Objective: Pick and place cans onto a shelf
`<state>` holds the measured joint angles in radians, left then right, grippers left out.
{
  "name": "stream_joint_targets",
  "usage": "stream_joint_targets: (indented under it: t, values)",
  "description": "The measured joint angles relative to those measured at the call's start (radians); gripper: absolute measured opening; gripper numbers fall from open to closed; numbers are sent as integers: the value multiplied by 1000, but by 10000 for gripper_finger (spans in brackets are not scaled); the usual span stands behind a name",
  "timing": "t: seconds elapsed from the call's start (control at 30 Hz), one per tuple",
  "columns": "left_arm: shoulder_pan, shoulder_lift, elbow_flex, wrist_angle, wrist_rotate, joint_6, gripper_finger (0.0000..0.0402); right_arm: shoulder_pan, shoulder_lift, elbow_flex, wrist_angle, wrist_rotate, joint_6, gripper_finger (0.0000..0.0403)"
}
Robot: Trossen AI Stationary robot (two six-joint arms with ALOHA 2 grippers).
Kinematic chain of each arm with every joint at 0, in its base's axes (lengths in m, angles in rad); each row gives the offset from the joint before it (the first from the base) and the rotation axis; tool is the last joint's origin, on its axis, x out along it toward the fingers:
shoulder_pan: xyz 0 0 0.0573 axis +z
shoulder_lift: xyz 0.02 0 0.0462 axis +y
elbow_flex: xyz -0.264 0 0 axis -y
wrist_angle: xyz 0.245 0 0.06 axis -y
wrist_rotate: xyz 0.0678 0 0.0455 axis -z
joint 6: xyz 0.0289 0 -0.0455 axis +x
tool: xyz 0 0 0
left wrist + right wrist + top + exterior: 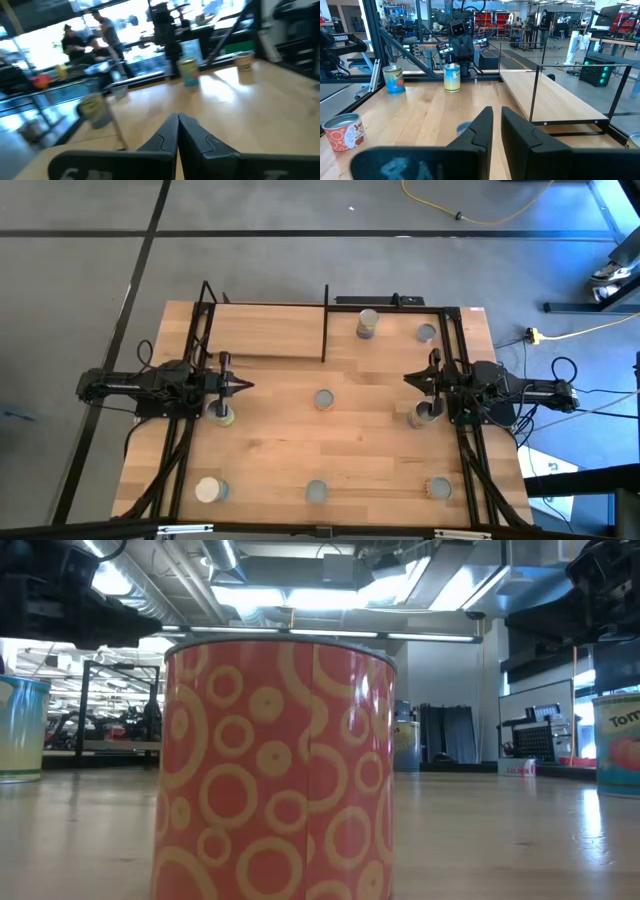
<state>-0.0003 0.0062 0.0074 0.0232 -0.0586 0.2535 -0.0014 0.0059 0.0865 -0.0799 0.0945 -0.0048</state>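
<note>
Several small cans stand upright on their bases about the wooden table: two at the far right (367, 323) (426, 333), one in the middle (323, 399), three along the near edge (210, 490) (316, 492) (437, 488). The shelf (265, 330), a light board in black rods, stands at the far left. My left gripper (245, 386) (177, 120) hovers level and shut by the table's left edge, with a can (222, 414) just beside it. My right gripper (408, 379) (496, 112) hovers level by the right edge, its fingers a narrow gap apart with nothing between them, near another can (421, 414).
Black frame rods run along both table sides (185, 440) (470, 450). In the low view an orange-red can with tan rings (280, 760) fills the foreground. People stand in the room beyond the table (107, 30). Bare wood lies between the middle can and the near row.
</note>
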Motion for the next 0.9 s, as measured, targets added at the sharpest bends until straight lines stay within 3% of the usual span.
stream_joint_targets:
  t: [0.33, 0.4, 0.5, 0.67, 0.9]
  values:
    - [0, 0, 0, 4, -37, -6, 0, 0, 0, 0, 0, 6, -2, 42]
    - [0, 0, 0, 14, -84, 1, 0, 0, 0, 0, 4, 19, 0, 42]
    - [0, 0, 23, 13, -178, -147, 0, 0, 0, 0, 9, 27, 0, 42]
    - [-1, 4, 144, -49, -176, -221, 0, 0, 0, 0, 9, 27, 0, 42]
    - [0, 141, 444, -359, -262, -268, 0, 0, 0, 85, -13, 27, -5, 42]
